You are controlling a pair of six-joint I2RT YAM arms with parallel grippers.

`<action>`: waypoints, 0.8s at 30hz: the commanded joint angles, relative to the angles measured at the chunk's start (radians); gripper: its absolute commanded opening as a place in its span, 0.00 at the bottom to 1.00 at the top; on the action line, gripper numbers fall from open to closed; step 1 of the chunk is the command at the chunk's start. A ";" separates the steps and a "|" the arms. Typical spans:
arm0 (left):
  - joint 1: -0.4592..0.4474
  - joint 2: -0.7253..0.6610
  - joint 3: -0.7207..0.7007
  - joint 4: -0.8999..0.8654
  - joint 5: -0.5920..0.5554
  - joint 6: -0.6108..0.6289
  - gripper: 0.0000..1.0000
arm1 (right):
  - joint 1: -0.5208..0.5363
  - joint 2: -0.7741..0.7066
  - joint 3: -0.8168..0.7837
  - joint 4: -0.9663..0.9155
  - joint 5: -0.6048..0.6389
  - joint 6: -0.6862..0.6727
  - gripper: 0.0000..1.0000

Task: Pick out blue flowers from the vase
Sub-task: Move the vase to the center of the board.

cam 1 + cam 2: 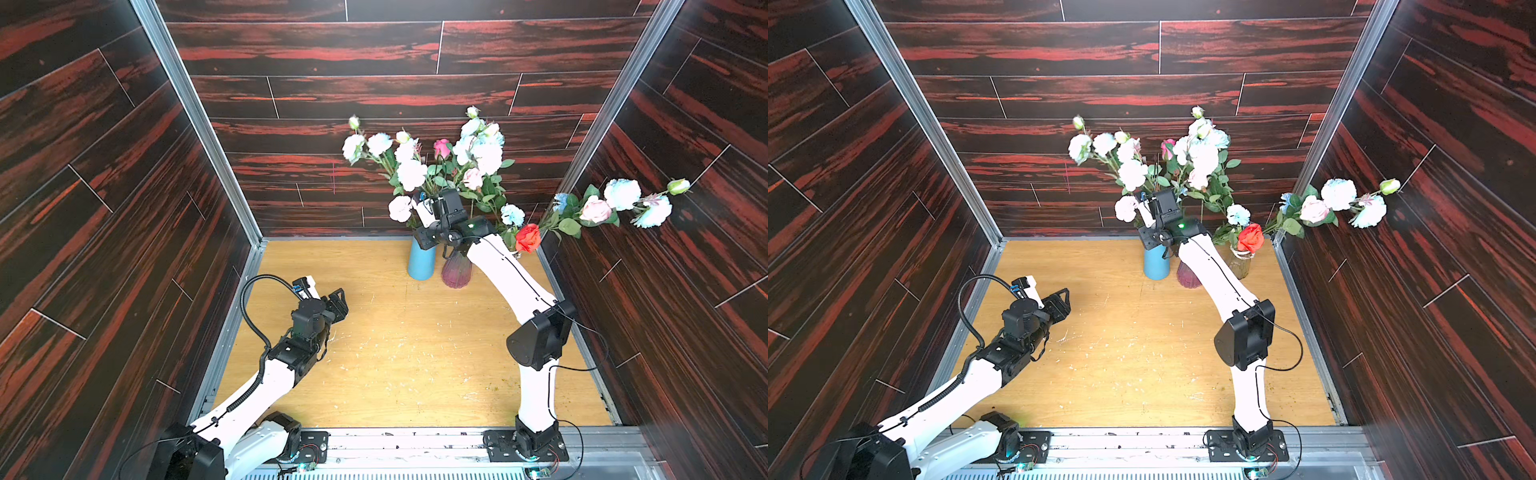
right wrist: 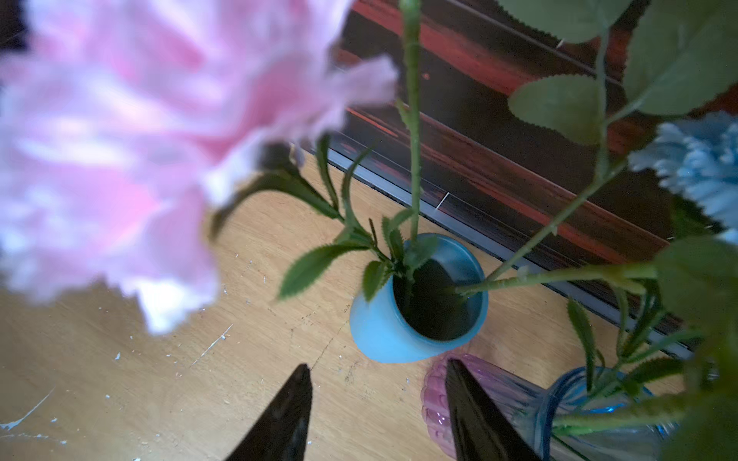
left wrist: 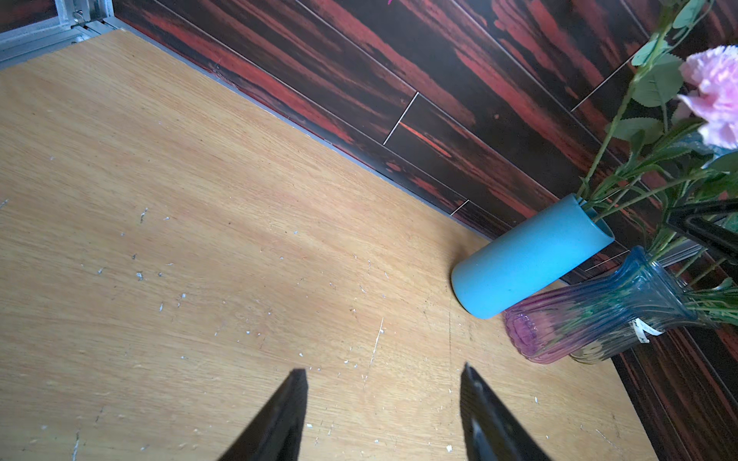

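Blue flowers [image 2: 695, 159] rise on long stems at the back of the tabletop [image 2: 120, 379], just beside my right fingers [image 2: 287, 415], which are spread and empty above the blue vase [image 2: 383, 331]. Which vase holds them I can't quite tell. My left fingers [image 3: 279, 419], also spread, sit well apart.

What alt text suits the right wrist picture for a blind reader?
The right gripper, open and empty, hangs above a blue vase holding green stems. A blurred pink flower fills much of the picture; a pale blue flower shows at the edge.
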 commanded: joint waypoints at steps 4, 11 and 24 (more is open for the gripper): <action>0.005 0.002 0.030 -0.006 -0.003 0.012 0.63 | -0.009 0.024 0.017 0.018 0.024 -0.037 0.59; 0.004 0.004 0.031 -0.007 -0.001 0.014 0.63 | -0.041 0.078 0.057 -0.015 -0.017 -0.033 0.58; 0.003 0.015 0.037 -0.007 0.006 0.017 0.63 | -0.069 0.172 0.145 -0.096 -0.101 -0.071 0.57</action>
